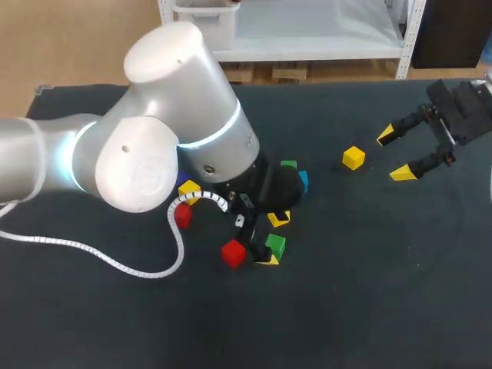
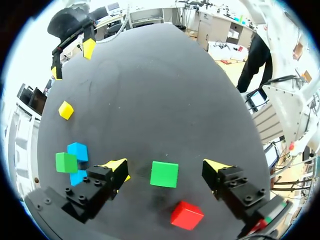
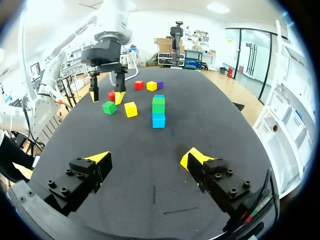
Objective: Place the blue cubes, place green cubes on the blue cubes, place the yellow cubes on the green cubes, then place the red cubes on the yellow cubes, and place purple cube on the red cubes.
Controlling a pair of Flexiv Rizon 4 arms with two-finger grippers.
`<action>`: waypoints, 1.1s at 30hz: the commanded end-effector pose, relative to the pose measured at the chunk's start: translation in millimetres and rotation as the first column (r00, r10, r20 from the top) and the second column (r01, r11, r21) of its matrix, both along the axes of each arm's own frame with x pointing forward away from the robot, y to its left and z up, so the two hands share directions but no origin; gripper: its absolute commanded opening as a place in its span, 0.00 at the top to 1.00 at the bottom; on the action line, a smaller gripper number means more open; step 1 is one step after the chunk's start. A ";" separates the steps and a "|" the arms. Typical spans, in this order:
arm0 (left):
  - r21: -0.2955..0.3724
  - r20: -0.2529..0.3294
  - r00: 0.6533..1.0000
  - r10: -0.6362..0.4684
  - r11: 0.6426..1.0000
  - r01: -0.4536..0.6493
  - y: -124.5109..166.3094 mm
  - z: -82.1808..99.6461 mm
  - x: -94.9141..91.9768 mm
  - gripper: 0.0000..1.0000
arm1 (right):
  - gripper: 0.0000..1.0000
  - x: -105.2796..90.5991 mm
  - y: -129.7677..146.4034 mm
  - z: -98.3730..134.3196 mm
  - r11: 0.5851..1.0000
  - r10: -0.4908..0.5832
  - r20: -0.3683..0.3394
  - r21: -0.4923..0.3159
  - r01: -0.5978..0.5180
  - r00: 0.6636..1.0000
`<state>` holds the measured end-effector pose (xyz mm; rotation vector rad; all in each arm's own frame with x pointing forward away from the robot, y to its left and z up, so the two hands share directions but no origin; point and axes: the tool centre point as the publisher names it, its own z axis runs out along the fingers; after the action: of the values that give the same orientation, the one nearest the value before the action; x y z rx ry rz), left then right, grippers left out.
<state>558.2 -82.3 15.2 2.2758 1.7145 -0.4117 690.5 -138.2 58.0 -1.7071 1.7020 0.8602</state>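
The dark matte bench point(image 1: 369, 292) carries a scatter of small coloured cubes near its middle. The left claw point(image 2: 166, 166) hangs over them, released, with its fingers spread wide. A green plastic cube point(image 2: 164, 174) sits on the surface between the two yellow tips, touching neither. A red plastic cube point(image 2: 186, 215) lies just beside it, nearer the claw's body.

Off to one side stands a small stack of blue and green cubes point(image 3: 158, 112). From where I stand it reads as green on blue, with another blue beside it. Past the stack a second red cube point(image 3: 139, 85), a yellow plastic cube point(image 3: 151, 86) and a purple plastic cube point(image 3: 159, 84) sit close together in a row.

The right claw point(image 1: 393, 155) hovers toward the bench's far right, likewise spread and gripping nothing. A lone yellow cube point(image 1: 353, 157) lies just beside its tips. A white ribbed cable point(image 1: 92, 250) from the left arm lies looped on the bench.
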 end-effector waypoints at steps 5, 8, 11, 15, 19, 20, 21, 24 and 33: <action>0.008 -0.029 0.999 -0.014 1.000 0.014 -0.6 -15.7 4.7 0.26 | 0.00 0.3 0.1 -0.2 1.000 0.000 0.001 0.001 0.000 1.000; 0.012 -0.035 0.999 -0.011 1.000 0.011 1.7 -18.3 1.9 0.29 | 0.00 0.3 0.1 -0.2 1.000 0.000 0.001 0.001 0.000 1.000; 0.012 -0.037 0.999 -0.008 1.000 0.009 4.3 -19.0 -0.1 0.28 | 0.00 0.3 0.1 -0.2 1.000 0.000 0.001 0.001 0.000 1.000; 0.017 -0.037 0.999 -0.006 1.000 0.006 7.9 -20.2 -1.4 0.30 | 0.00 0.3 0.1 -0.2 1.000 0.000 0.001 0.001 0.000 1.000; 0.018 -0.034 0.999 -0.003 1.000 0.004 11.3 -19.0 -1.6 0.33 | 0.00 0.3 0.1 -0.2 1.000 0.000 0.001 0.001 0.000 1.000; 0.018 -0.033 0.999 -0.004 1.000 0.005 11.7 -18.9 -1.5 0.36 | 0.00 0.3 0.1 -0.2 1.000 0.000 0.001 0.001 0.000 1.000; 0.019 -0.032 0.999 -0.005 1.000 0.005 12.2 -18.9 -1.3 0.38 | 0.00 0.3 0.1 -0.2 1.000 0.000 0.001 0.001 0.000 1.000; 0.019 -0.029 1.000 -0.006 1.000 0.006 13.6 -18.2 -0.4 0.38 | 0.00 0.3 0.1 -0.2 1.000 0.000 0.001 0.001 0.000 1.000; 0.009 -0.028 1.000 -0.007 1.000 0.008 14.4 -19.2 2.6 0.86 | 0.00 0.3 0.1 -0.2 1.000 0.000 0.001 0.001 0.000 1.000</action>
<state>560.1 -69.6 -2.5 2.2960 1.7317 -0.4338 690.5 -138.2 58.1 -1.7072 1.7020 0.8601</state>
